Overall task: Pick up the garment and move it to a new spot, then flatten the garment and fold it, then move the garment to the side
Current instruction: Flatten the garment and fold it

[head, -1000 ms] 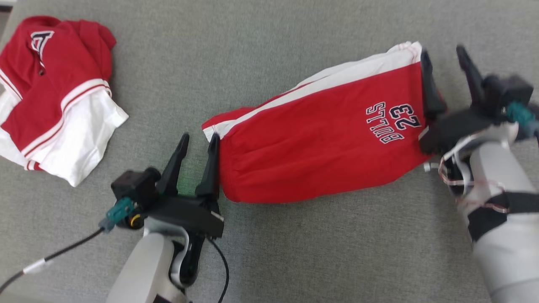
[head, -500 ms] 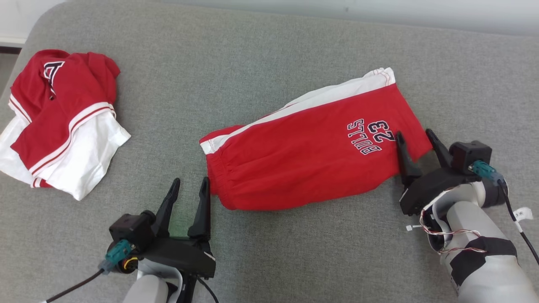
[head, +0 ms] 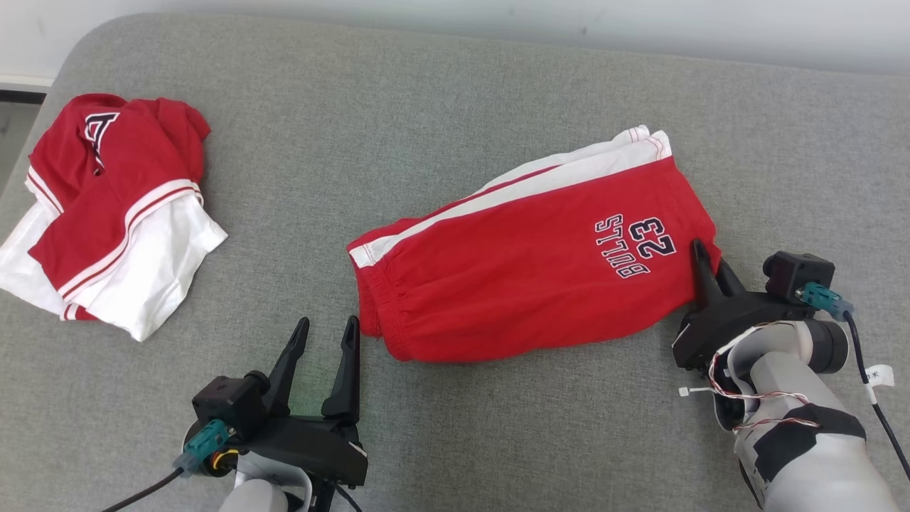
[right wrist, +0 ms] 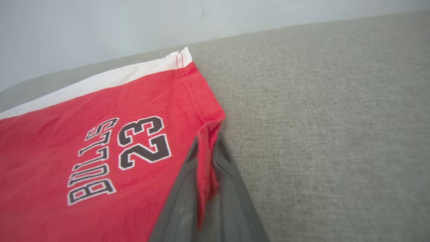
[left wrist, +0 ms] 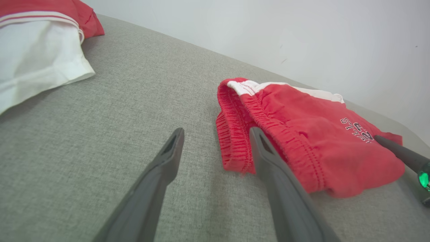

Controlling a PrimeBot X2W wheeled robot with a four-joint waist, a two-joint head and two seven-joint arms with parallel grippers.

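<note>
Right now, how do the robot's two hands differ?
The left hand is open, holding nothing; the right hand is shut. The left hand sits beside the waistband of the red shorts; the right hand pinches a corner of their leg hem. Both have two long dark fingers.

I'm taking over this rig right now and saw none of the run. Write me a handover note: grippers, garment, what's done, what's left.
Right gripper: shut on the hem corner of the red shorts, near the "23" print.
Left gripper: open, beside the waistband end, gripping nothing.
Shorts: flat on the grey cushion, apparently folded leg over leg. A red and white jersey lies bunched at the far left.
Done: flattening and the fold, by the look of it.
Left: probably grip the waistband, then move the shorts aside.
</note>
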